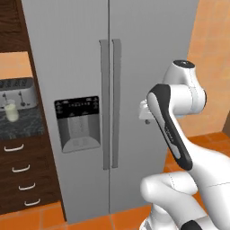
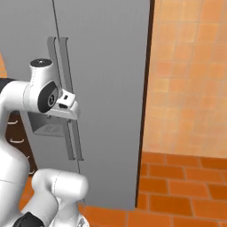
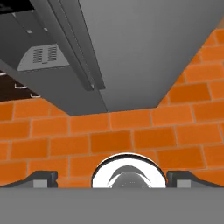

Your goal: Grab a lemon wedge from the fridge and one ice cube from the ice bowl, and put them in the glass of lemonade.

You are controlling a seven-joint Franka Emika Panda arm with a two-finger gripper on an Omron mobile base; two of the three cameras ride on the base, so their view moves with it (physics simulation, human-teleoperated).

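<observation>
At the far left, the glass of lemonade stands on the dark counter in front of the toaster, waiting there as the place both ingredients must end up. Right of it rises the fridge, both doors shut, its dispenser panel on the left door and the two long handles meeting at the centre seam. The lemon wedge is presumably inside, hidden behind those doors. Further right the gripper hangs in front of the right door, pointed down toward the orange tiled floor, its fingers spread wide and empty. That looks like readiness to reach for a handle.
</observation>
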